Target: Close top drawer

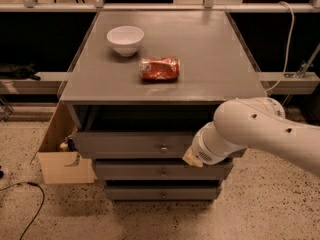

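Observation:
The top drawer [125, 144] is a wide grey drawer with a small round metal knob [163, 148] at its centre. It stands out a little from the cabinet, with a dark gap above it under the tabletop. My gripper [192, 159] is at the end of the white arm [260, 129]. It sits against the lower edge of the drawer's front, just right of the knob. The arm hides the drawer's right end.
A white bowl [125, 39] and a crushed red can [159, 68] lie on the grey cabinet top [215, 54]. Two shorter grey drawers [145, 170] sit below the top one. An open cardboard box [62, 161] stands at the cabinet's left. A black cable [30, 204] lies on the floor.

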Robot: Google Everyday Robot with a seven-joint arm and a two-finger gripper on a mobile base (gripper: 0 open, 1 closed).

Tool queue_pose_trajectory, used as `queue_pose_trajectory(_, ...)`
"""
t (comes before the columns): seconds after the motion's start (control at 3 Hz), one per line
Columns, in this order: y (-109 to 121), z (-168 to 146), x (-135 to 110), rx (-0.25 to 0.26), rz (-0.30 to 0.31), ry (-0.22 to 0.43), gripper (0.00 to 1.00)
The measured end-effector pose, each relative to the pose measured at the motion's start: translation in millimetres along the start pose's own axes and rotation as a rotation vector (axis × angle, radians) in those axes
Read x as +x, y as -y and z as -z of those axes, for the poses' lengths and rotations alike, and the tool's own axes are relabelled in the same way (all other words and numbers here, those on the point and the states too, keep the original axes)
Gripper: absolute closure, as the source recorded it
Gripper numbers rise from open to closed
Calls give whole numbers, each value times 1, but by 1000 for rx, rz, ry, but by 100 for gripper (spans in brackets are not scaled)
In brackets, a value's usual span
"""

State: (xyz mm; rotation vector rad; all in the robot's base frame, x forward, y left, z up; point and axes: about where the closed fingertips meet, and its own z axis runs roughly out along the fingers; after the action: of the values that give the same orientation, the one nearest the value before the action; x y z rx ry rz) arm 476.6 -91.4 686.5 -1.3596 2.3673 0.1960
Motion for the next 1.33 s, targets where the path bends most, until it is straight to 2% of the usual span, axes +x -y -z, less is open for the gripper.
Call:
queue_pose_trajectory(0.33,13,-10,-13,34,21,-19,99)
queue_pose_trajectory(0.67,21,-18,-14,58,24,-27,100)
queue_pose_trajectory(1.0,24,-33,-6,68,3,-28,100)
queue_pose_trajectory(1.33,31,-46,-15,84,20,-44,100)
